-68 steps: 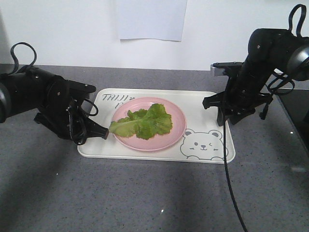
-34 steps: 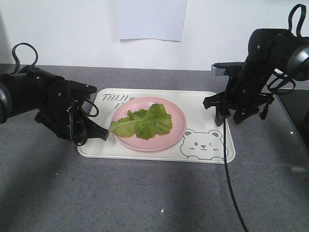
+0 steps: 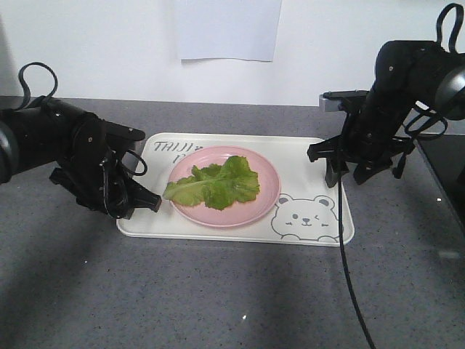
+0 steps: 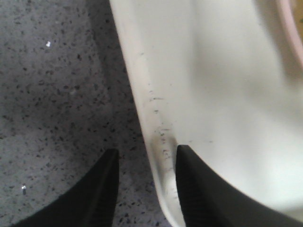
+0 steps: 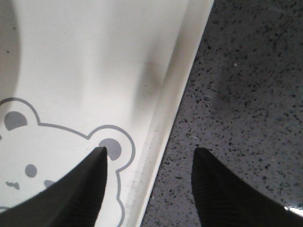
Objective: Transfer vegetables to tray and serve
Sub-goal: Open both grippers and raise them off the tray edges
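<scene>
Grey lettering "TAIJI" readable on the tray (image 3: 312,156) toward its 10 o'clock corner, a second line beneath cut off by the pink plate (image 3: 265,196); no other legible text anywhere.

This looks like a test room set up like a kitchen. A grey speckled table (image 3: 218,305) stands by a plain white wall (image 3: 87,43) with a sheet of paper (image 3: 227,29) stuck on it. Two black robot arms (image 3: 65,153) sit there.
</scene>
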Tool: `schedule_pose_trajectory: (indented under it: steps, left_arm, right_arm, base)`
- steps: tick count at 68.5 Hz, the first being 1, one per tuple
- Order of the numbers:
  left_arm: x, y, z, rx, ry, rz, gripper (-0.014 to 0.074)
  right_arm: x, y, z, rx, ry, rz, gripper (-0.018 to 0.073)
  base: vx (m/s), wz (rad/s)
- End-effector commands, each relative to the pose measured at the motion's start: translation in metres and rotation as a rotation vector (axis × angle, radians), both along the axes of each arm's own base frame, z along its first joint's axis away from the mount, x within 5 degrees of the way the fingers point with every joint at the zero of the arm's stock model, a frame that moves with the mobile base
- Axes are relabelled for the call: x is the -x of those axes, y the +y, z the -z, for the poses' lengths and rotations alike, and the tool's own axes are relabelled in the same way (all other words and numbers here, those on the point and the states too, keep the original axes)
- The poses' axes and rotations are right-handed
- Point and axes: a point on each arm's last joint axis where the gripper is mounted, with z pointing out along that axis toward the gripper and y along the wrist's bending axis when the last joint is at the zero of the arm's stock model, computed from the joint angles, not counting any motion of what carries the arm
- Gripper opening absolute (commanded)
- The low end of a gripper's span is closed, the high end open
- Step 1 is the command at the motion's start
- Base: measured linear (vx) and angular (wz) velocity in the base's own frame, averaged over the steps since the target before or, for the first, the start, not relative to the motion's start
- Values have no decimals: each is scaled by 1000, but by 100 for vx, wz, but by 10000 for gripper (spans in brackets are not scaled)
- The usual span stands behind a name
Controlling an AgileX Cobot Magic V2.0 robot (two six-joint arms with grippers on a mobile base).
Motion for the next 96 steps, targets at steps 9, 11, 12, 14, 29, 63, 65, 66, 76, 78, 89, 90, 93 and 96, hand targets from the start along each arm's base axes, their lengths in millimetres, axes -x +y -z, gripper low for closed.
schedule_pose_trajectory:
  steps: [9,11,12,14,29,63,65,66,76,78,89,90,93,96]
  left_arm:
    - [-6,-3,-51,34,-106,-6,305]
    - [-7,-3,-55,35,-108,-7,305]
    - [-7,-3,-57,33,-105,-9,304]
    - [-8,-3,-62,35,-111,-11,304]
    - [-2,-1,-101,71,-188,-17,303]
    - [86,28,-237,284,-652,5,14]
    - [95,30,-244,296,-684,12,-6]
    - [98,31,-247,302,-700,17,-8]
    - [141,46,-259,356,-860,48,-7]
    - [150,49,-255,362,-878,50,-7]
    - [193,64,-206,370,-898,62,-7]
    - [196,65,-200,370,-897,63,-7]
    - [206,69,-184,371,-897,66,-7]
    - [218,73,-166,380,-920,71,-7]
  right_arm:
    - [20,-3,-62,-15,-134,2,380]
    - [22,-4,-67,-17,-150,3,372]
    - [23,-4,-70,-19,-159,3,364]
    - [26,-4,-75,-21,-177,4,346]
    - [45,-7,-123,-52,-369,5,125]
    - [148,-5,-239,-248,-859,-161,-6]
    - [156,-6,-241,-244,-886,-172,-6]
    - [163,-8,-243,-244,-912,-174,-6]
    - [207,-16,-222,-217,-990,-187,-6]
    - [214,-17,-210,-212,-986,-184,-6]
    - [265,-29,-157,-189,-1048,-138,-6]
    - [269,-30,-152,-185,-1051,-137,-6]
    - [281,-33,-134,-173,-1051,-140,-6]
    - [294,-35,-119,-166,-1059,-141,-6]
  base:
    - [0,0]
    - [0,0]
    - [0,0]
    - [0,0]
    - [0,0]
    - [0,0]
    - [0,0]
    - [0,0]
    - [0,0]
    - [0,0]
    - [0,0]
    - [0,0]
    - [0,0]
    - [0,0]
